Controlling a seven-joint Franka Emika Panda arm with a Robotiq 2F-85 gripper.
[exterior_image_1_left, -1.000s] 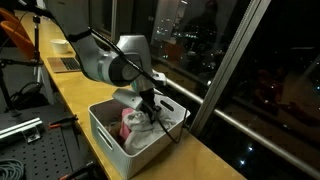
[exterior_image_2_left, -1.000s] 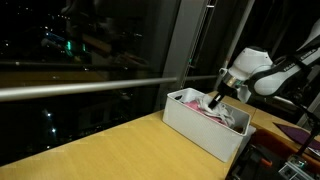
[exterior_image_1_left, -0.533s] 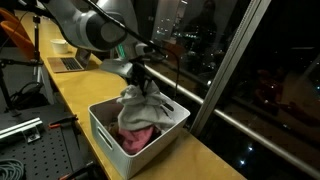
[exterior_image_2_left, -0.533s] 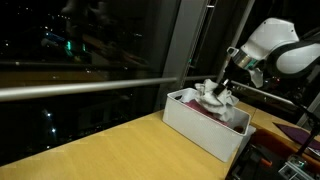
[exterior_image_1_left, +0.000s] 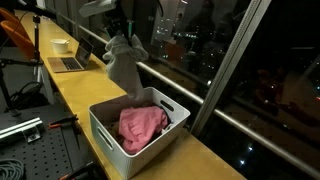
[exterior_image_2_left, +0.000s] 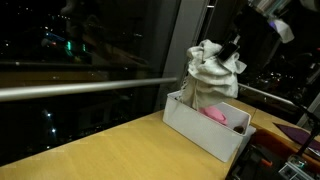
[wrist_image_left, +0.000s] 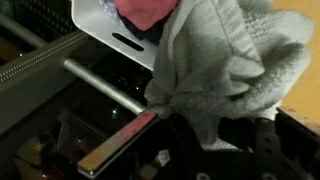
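My gripper (exterior_image_1_left: 126, 32) is shut on a grey cloth (exterior_image_1_left: 122, 62), which hangs bunched well above the white bin (exterior_image_1_left: 103, 128). A pink cloth (exterior_image_1_left: 143, 125) lies inside the bin. From the opposite side, the grey cloth (exterior_image_2_left: 208, 75) dangles over the bin (exterior_image_2_left: 198, 130), with a bit of the pink cloth (exterior_image_2_left: 217, 115) showing and the gripper (exterior_image_2_left: 236, 46) at the cloth's top right. In the wrist view the grey cloth (wrist_image_left: 230, 60) fills the space between the dark fingers (wrist_image_left: 262, 140); the bin (wrist_image_left: 108, 25) and pink cloth (wrist_image_left: 150, 10) lie far below.
The bin stands on a long wooden counter (exterior_image_1_left: 80, 95) along a dark window with a metal rail (exterior_image_2_left: 80, 90). A laptop (exterior_image_1_left: 66, 63) and a white cup (exterior_image_1_left: 60, 45) sit further down the counter. An orange chair (exterior_image_1_left: 15, 35) stands behind.
The gripper has risen out of the bin, carrying the grey cloth up and away. The pink cloth stayed in the bin and now lies uncovered.
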